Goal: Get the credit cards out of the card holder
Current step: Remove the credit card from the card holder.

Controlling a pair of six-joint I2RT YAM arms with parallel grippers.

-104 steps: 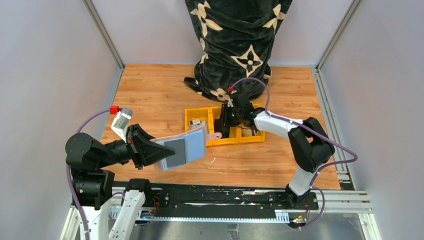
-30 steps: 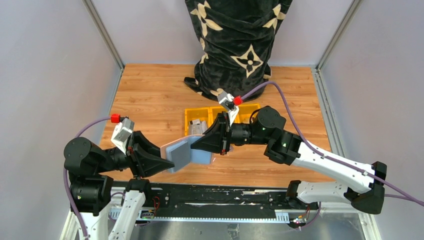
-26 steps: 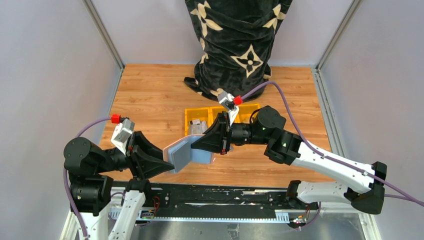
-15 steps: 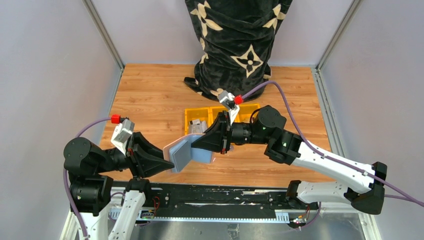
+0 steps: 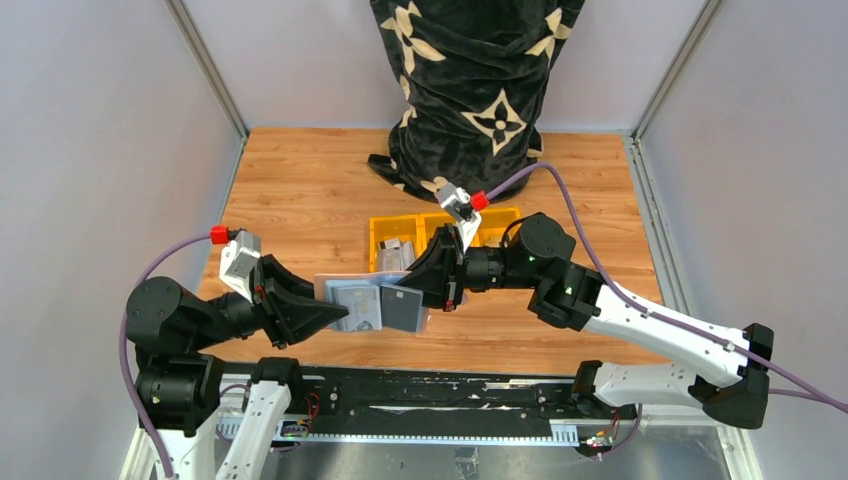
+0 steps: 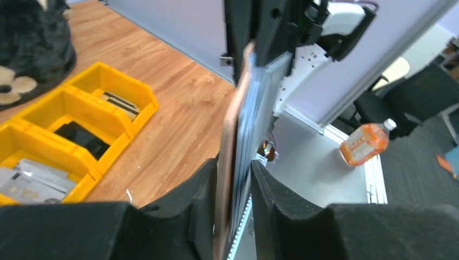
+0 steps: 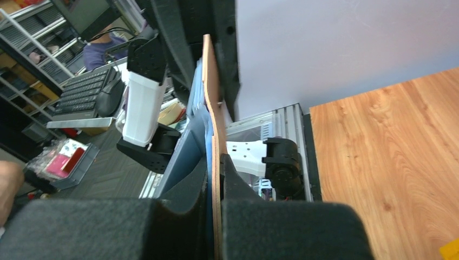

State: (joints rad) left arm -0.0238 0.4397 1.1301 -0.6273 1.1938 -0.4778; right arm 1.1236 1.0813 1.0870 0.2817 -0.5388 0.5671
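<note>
The taupe-brown card holder (image 5: 345, 279) hangs in the air between both grippers, above the near part of the table. It lies flat towards the top camera. A grey credit card (image 5: 357, 305) and a darker one (image 5: 401, 308) show on its face. My left gripper (image 5: 325, 310) is opening on its left end. My right gripper (image 5: 428, 292) is shut on its right end. In the left wrist view the holder (image 6: 234, 130) is edge-on between my fingers (image 6: 208, 189), with blue-grey cards (image 6: 255, 116) beside it. In the right wrist view the holder edge (image 7: 212, 103) and a blue card (image 7: 198, 127) sit between the closed fingers.
A yellow three-compartment tray (image 5: 378, 232) stands mid-table behind the grippers, also in the left wrist view (image 6: 135, 97). It holds silvery cards (image 6: 30, 183) and a small black item (image 6: 81, 135). A black cloth bundle with beige flowers (image 5: 470, 90) stands at the back.
The holder has turned from tilted edge-up to flat, so the card faces now show from above. My left wrist rolled a little. The right arm has moved up and across.
</note>
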